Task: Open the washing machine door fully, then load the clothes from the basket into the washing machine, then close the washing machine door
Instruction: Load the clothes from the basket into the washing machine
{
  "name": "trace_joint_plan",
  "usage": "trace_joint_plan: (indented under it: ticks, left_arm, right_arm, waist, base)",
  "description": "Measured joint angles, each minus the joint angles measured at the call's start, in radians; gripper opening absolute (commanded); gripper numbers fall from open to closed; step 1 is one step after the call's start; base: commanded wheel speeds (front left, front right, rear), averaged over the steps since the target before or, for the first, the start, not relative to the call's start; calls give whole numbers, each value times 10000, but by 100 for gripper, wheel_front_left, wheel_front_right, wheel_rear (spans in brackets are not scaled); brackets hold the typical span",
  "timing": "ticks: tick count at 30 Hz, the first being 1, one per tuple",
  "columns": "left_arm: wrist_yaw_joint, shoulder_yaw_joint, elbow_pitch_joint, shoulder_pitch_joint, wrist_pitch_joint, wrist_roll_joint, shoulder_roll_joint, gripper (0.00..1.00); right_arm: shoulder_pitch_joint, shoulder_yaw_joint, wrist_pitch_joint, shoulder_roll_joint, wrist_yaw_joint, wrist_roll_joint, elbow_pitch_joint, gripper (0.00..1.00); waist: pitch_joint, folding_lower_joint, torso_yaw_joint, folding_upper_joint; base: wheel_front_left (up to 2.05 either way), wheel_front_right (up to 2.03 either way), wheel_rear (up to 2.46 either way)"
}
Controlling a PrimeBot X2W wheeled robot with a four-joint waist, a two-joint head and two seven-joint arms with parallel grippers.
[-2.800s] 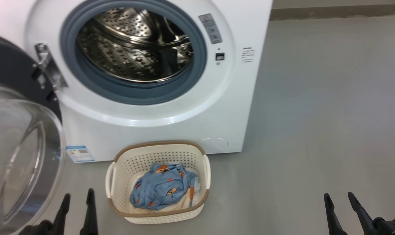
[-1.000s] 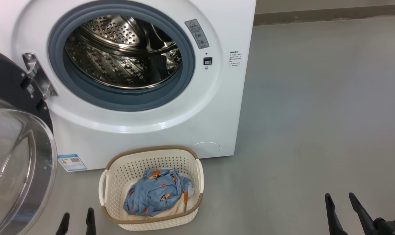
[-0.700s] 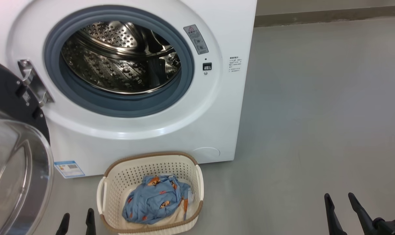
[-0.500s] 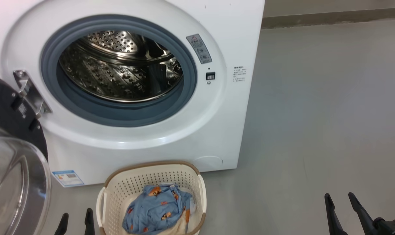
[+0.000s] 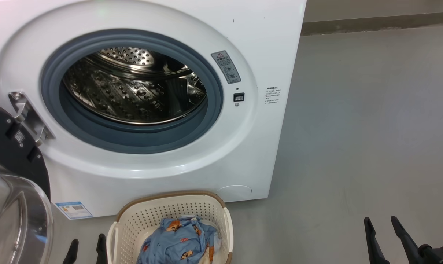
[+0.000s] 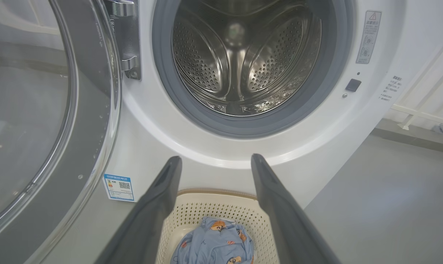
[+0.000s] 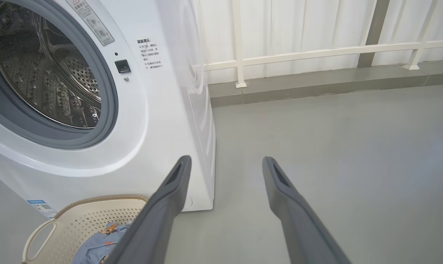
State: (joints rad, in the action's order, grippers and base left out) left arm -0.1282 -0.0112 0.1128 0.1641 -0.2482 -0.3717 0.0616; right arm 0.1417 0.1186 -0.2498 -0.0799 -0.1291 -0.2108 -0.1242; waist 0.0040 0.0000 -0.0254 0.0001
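Camera shifted: basket (image 5: 170,200) now at view's lower edge. Door (image 5: 8,154) swung wide, clothes (image 5: 181,242) in basket. Left pincer (image 5: 88,240), right pincer (image 5: 380,219) spread, empty. Loading next.

Drum opening (image 5: 133,88) clear; door (image 5: 1,150) off to L.

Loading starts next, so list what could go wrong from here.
1. The washing machine door hangs open right beside the left end effector; a swing could knock it.
2. The clothes lie bunched in the basket; one grab may leave some behind or drape them over the grey gasket.
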Motion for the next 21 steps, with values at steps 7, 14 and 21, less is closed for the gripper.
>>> trace_joint_plan:
  ticks: [7, 14, 21]
  left_arm:
    - [0, 42, -31, 1, 0, -119, 4, 100]
    - [0, 42, -50, 3, 0, -128, 4, 100]
    - [0, 44, -44, 5, 0, -159, 13, 100]
  right_arm:
    - [0, -21, 0, 0, 0, 0, -2, 100]
    - [0, -29, 0, 0, 0, 0, -2, 100]
    - [0, -71, 0, 0, 0, -2, -4, 100]
  waist:
    - [28, 0, 4, 0]
    - [34, 0, -11, 0]
    - [65, 0, -132, 0]
  base:
    - [0, 0, 0]
    - [0, 0, 0]
    - [0, 0, 0]
